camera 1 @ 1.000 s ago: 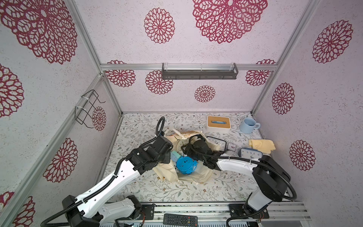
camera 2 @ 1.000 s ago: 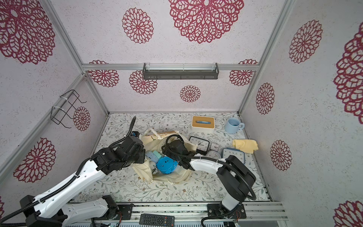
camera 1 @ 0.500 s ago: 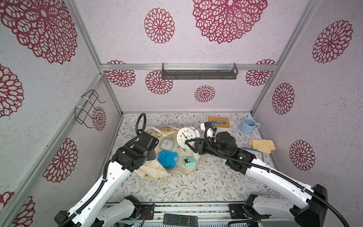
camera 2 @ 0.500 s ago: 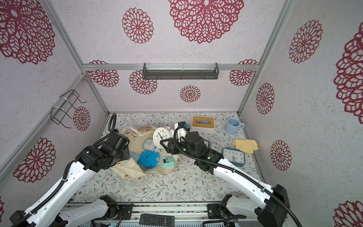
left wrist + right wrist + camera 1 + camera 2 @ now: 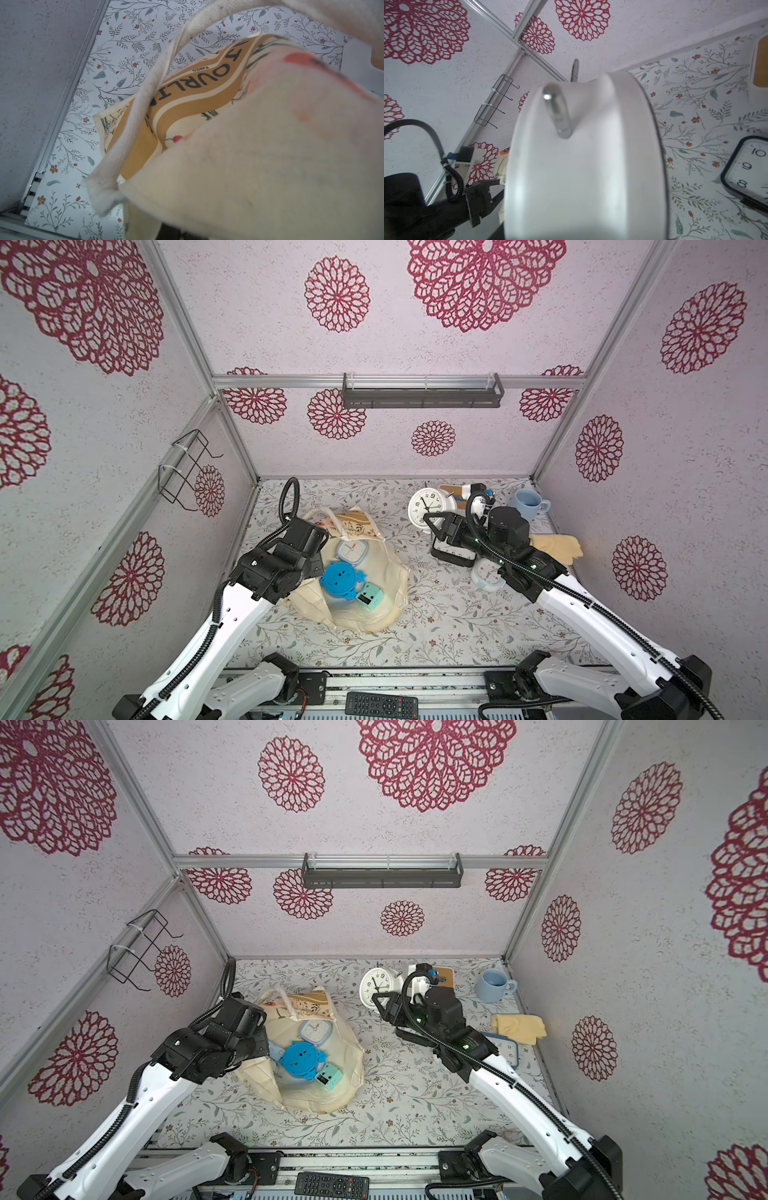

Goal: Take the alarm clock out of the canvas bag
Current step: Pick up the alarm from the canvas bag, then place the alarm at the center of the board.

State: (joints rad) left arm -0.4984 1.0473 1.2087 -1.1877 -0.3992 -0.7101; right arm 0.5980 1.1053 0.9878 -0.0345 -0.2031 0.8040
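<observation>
The alarm clock [image 5: 428, 506], white and round with black hands and numerals, is out of the canvas bag [image 5: 390, 572]. It is over the far right part of the surface [image 5: 436, 614], well apart from the bag, with its face tilted up toward both top views. The right hand [image 5: 435, 523] is clamped on its lower rim, one finger on each side of the body. In the right wrist view the alarm clock [image 5: 581, 166] fills the middle, white, with two metal stubs sticking out. It is held up clear of the surface.

The canvas bag lies slumped on the left half of the surface with its mouth open upward and its tan printed panel [image 5: 187, 93] with black lettering on the far side. Inside it are a blue round clock [image 5: 338, 580], a teal cube clock [image 5: 370, 598] touching it, and a square pale-blue clock [image 5: 351, 551] farther back. The left hand [image 5: 314, 562] is closed on the bag's left rim. Cloth and a fabric handle [image 5: 145, 93] crowd the left wrist view and hide its fingers.

Under the right arm a black-rimmed square clock [image 5: 451, 556] lies on the surface, with a pale round clock [image 5: 484, 576] just beside it toward the front. Beyond the alarm clock stands a white box [image 5: 451, 490] with a tan top, partly hidden by the arm. A blue mug [image 5: 528, 504] stands in the far right corner, and a folded yellow cloth [image 5: 559, 547] lies near the right wall. A black remote control [image 5: 381, 705] lies on the front rail between the arm bases. A wire rack [image 5: 187, 470] hangs on the left wall and a dark shelf [image 5: 422, 396] on the back wall.
</observation>
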